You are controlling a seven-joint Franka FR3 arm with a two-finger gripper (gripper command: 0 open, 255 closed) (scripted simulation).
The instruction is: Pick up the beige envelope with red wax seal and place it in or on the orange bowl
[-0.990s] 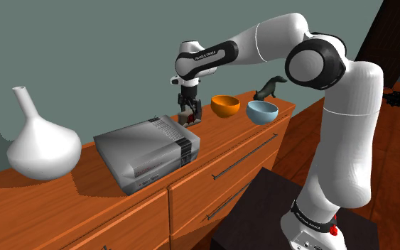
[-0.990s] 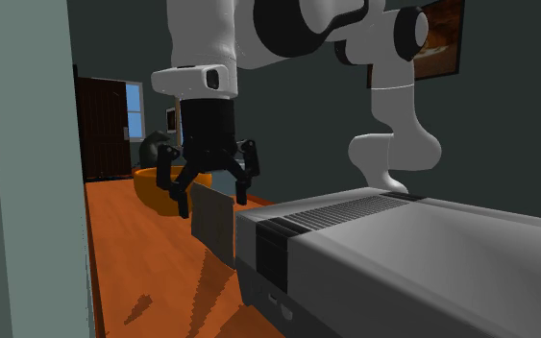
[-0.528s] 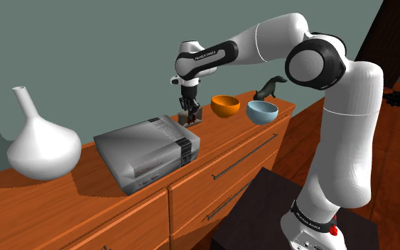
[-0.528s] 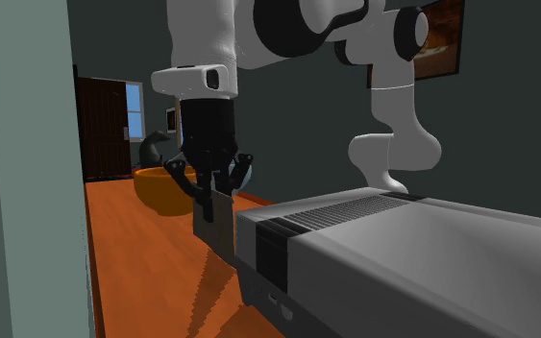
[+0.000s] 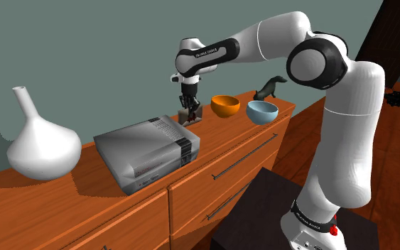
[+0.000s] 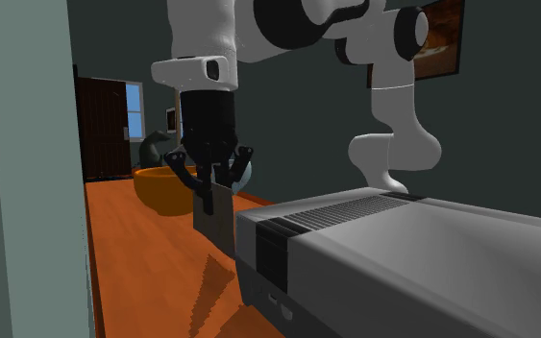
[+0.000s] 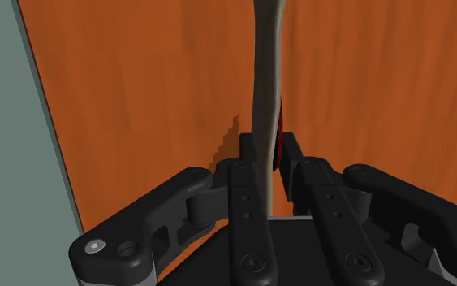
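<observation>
My black gripper [image 5: 187, 106] is shut on the top edge of the beige envelope [image 5: 190, 115], which hangs upright just above the wooden dresser top [image 5: 212, 135], beside the far end of a grey console. In the wrist view the envelope [image 7: 267, 81] is edge-on between the fingers [image 7: 247, 175], and its red wax seal [image 7: 279, 142] peeks out on one side. From the second exterior view the gripper [image 6: 210, 195] clasps the envelope [image 6: 215, 219] in front of the orange bowl [image 6: 162, 187]. The orange bowl [image 5: 225, 106] stands a short way to the shoulder view's right of the gripper.
A grey console [image 5: 148, 149] lies on the dresser next to the envelope. A blue bowl [image 5: 262, 111] and a dark animal figurine [image 5: 268, 88] stand beyond the orange bowl. A white long-necked vase [image 5: 42, 145] sits at the shoulder view's left. A grey-green wall runs along the back.
The fingers went from wide open around the envelope's top edge to shut on it. Since then the hand has risen slightly with the envelope.
</observation>
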